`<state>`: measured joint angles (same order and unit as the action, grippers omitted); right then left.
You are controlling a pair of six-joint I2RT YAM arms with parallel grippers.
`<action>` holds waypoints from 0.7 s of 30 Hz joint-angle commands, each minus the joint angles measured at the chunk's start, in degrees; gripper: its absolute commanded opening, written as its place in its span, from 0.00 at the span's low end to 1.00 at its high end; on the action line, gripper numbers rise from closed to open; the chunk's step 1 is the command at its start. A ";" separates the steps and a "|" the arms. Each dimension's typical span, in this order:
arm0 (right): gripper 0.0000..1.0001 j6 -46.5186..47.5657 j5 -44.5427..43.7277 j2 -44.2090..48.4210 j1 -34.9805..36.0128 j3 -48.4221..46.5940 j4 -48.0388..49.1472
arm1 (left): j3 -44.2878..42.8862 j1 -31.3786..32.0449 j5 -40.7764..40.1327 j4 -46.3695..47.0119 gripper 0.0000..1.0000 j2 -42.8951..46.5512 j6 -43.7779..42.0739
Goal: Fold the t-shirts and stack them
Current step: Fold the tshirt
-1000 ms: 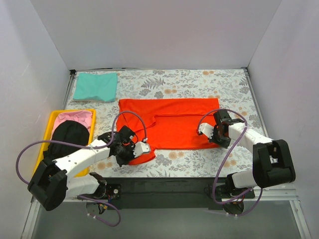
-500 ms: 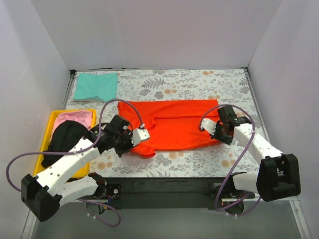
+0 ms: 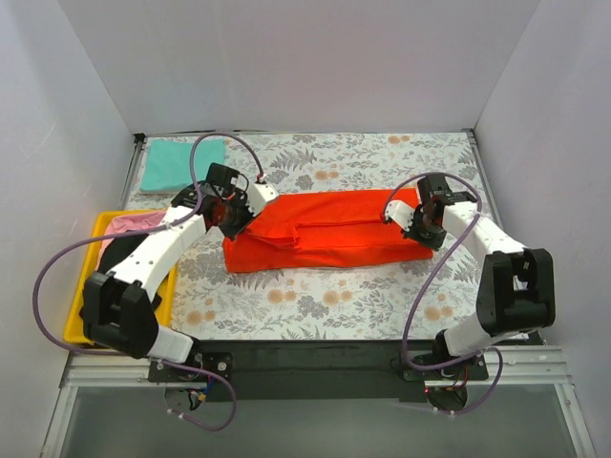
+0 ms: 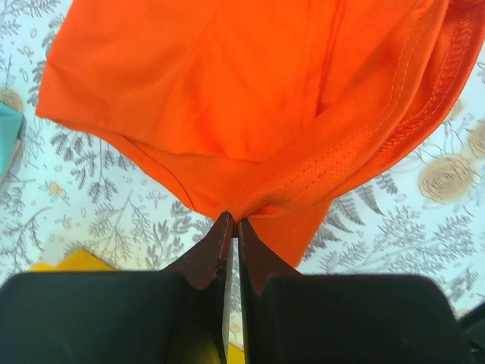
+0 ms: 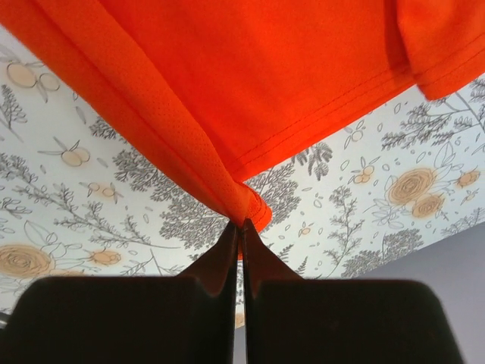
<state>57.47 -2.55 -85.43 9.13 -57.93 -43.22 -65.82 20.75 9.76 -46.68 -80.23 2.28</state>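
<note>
The orange-red t-shirt lies folded into a long band across the middle of the floral cloth. My left gripper is shut on the shirt's left edge, lifted above the table. My right gripper is shut on the shirt's right edge. The teal t-shirt lies folded at the back left. The black t-shirt and the pink t-shirt lie in the yellow tray, partly hidden by my left arm.
The yellow tray stands at the left edge. The grey floral cloth covers the table. White walls close in on the left, back and right.
Both grippers have carried the shirt's near edge away from me and over its far half. The shirt went from a long folded band to a slightly narrower one.
</note>
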 commanded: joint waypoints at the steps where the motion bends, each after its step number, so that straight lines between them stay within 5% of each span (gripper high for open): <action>1: 0.01 1.33 1.40 -3.24 -0.25 -4.90 -0.72 | -4.13 -0.27 1.49 3.17 0.00 -2.91 -2.11; 21: 0.01 2.38 1.14 -17.31 -2.45 -19.58 -0.55 | -16.26 -4.14 2.28 8.27 0.00 -19.26 -5.54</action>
<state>57.91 -2.11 -101.51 7.07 -74.65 -43.20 -79.57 17.04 11.03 -40.23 -99.07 -2.20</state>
